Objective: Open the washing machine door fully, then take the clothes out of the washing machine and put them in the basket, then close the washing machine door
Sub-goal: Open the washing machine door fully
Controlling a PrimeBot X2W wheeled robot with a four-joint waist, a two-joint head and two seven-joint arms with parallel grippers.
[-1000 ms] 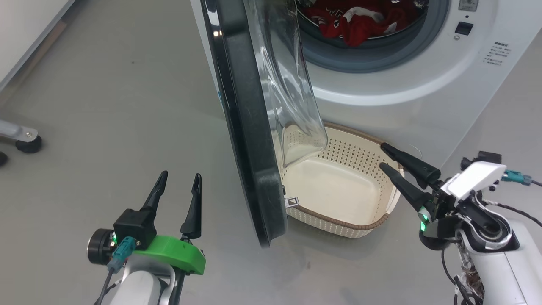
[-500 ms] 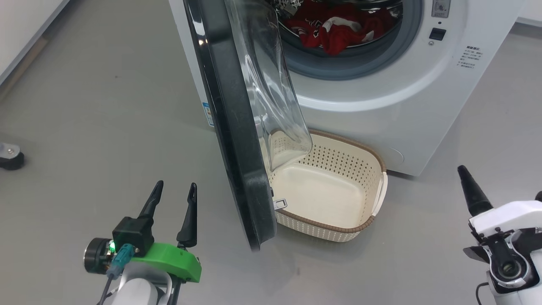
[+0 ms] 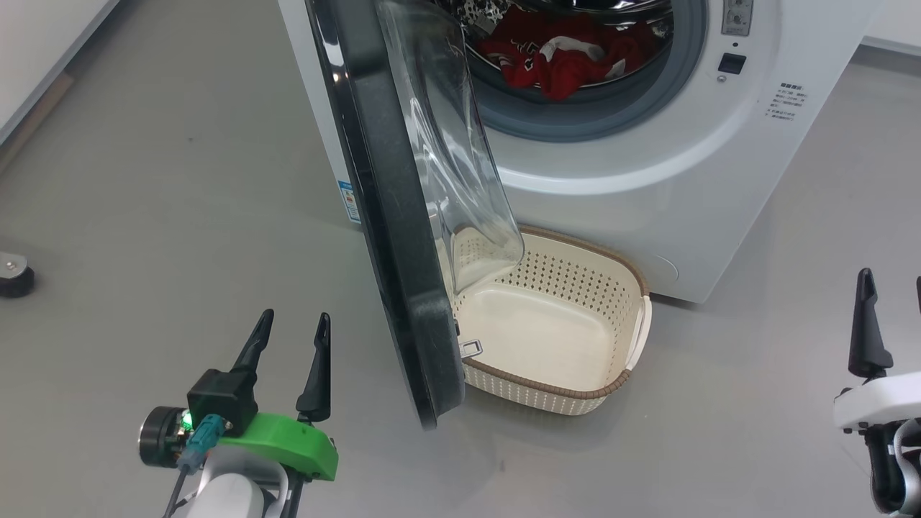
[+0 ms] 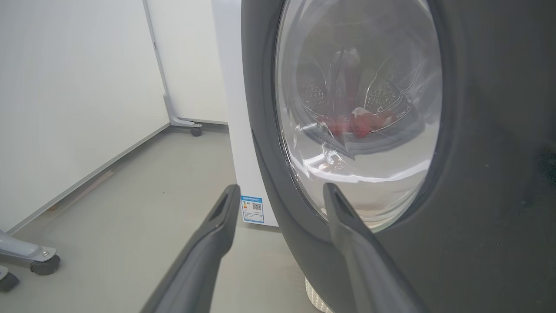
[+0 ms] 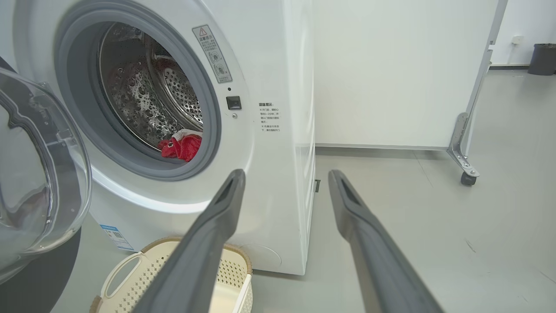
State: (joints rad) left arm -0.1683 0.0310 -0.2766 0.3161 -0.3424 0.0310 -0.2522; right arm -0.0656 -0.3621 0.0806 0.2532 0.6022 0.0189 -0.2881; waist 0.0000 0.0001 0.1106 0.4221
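While soft, light red-and-white garments (image 3: pixel 568 61) lie inside the white front-loading washing machine (image 3: pixel 647 165), likely best pinched at a raised fold, the left claw (image 3: pixel 296 316) and right claw (image 5: pixel 286 174) hover spread and empty.

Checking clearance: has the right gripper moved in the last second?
Yes. The right gripper moved right, from over the basket rim to well clear of it.
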